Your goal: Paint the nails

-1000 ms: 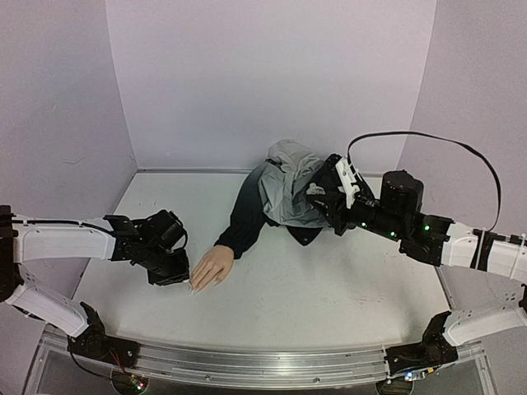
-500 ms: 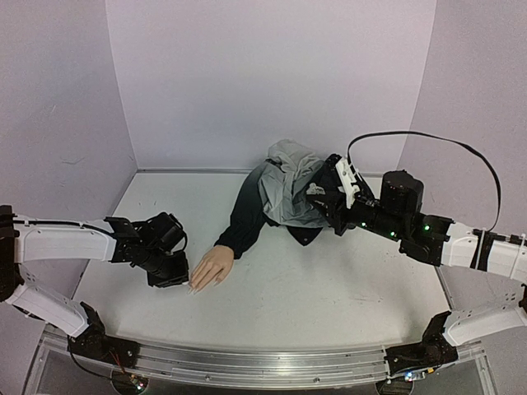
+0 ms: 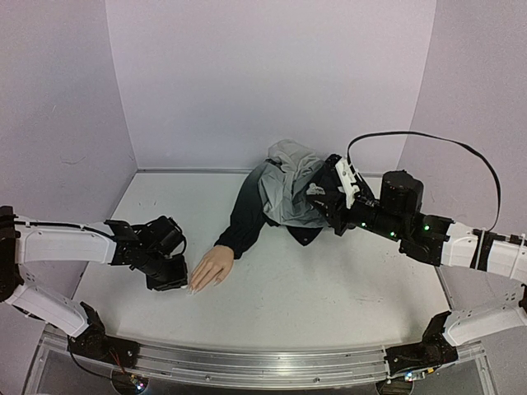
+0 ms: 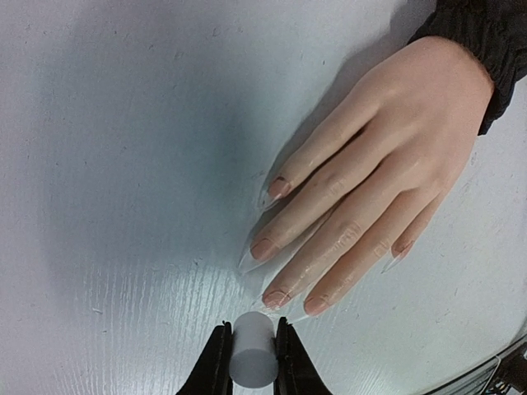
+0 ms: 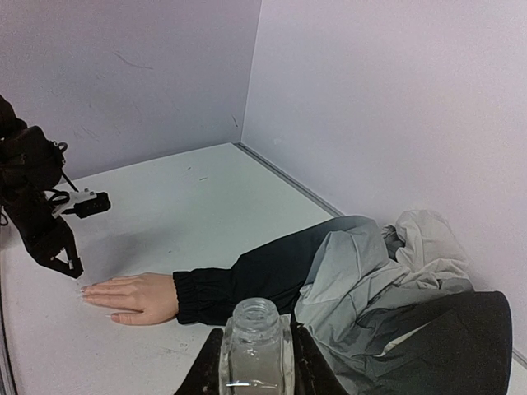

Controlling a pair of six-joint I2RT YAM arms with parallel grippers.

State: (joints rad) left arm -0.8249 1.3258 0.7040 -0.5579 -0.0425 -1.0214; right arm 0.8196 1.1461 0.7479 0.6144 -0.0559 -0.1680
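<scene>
While the left gripper [image 4: 253, 339] is clamped narrowly on a small white cylinder [image 4: 253, 362], that piece hangs just short of the two nearest fingertips of the mannequin hand [image 4: 375, 185]. The hand lies palm down on the white tabletop [image 3: 329, 288], fingers spread towards the left gripper, and the nails [image 4: 265, 248] show as pale, glossy, pointed tips on each finger. Whether the cylinder touches a nail cannot be told. A dark sleeve [image 3: 243, 214] runs back from the wrist to a crumpled grey garment [image 3: 288, 185]. Beside that garment, well apart from the hand, the right gripper [image 5: 255, 366] is closed on an uncapped clear glass bottle [image 5: 255, 329], held upright.
</scene>
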